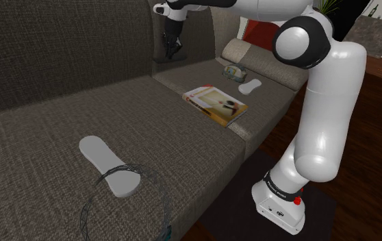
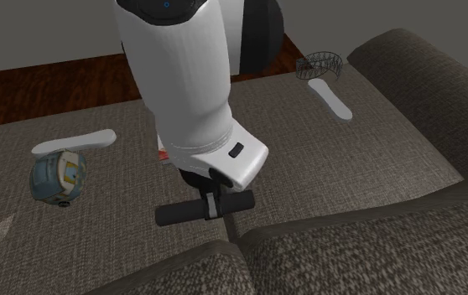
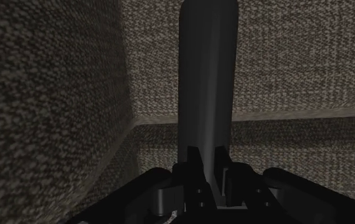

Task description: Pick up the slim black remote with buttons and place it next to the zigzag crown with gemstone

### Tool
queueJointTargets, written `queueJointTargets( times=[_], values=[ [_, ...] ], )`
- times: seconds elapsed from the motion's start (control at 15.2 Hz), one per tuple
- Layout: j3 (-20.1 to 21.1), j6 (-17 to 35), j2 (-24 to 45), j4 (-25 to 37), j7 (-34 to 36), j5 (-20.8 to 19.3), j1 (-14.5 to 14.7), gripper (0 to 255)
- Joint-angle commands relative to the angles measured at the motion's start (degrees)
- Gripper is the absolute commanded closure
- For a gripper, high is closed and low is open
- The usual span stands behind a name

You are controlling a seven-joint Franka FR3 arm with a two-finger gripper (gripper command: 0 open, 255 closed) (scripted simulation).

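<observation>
- Black fingers (image 3: pixel 192 173) of the gripper (image 2: pixel 211 199) are closed tight on the slim black remote (image 3: pixel 208 83), which they clasp between them.
- It hangs crosswise over the seam between two seat cushions of the brown sofa (image 1: pixel 59 103), close to the backrest.
- On the cushion beside the seam lies a book (image 1: pixel 215 104), with a white remote (image 1: pixel 250 86) and a round blue object (image 2: pixel 59 178) past it.
- Well apart, on the other cushion, sits the wire zigzag crown (image 2: pixel 319 64), with one end of a second white remote (image 2: pixel 330 95) close beside it.

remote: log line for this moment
gripper shut on black remote | by sofa backrest | crown far along seat | placing not done
</observation>
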Motion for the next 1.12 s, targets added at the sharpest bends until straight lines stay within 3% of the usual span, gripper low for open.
queueJointTargets(
  times=[0.0,0.79,1.06],
  values=[
    [-0.1,-1.7,0.2,1.8,-0.1,0.0,-0.2,255],
    [-0.1,-12.8,3.5,16.3,-0.1,0.6,-1.1,255],
    [0.9,-9.5,-2.9,6.7,4.5,-1.2,3.2,255]
  ],
)
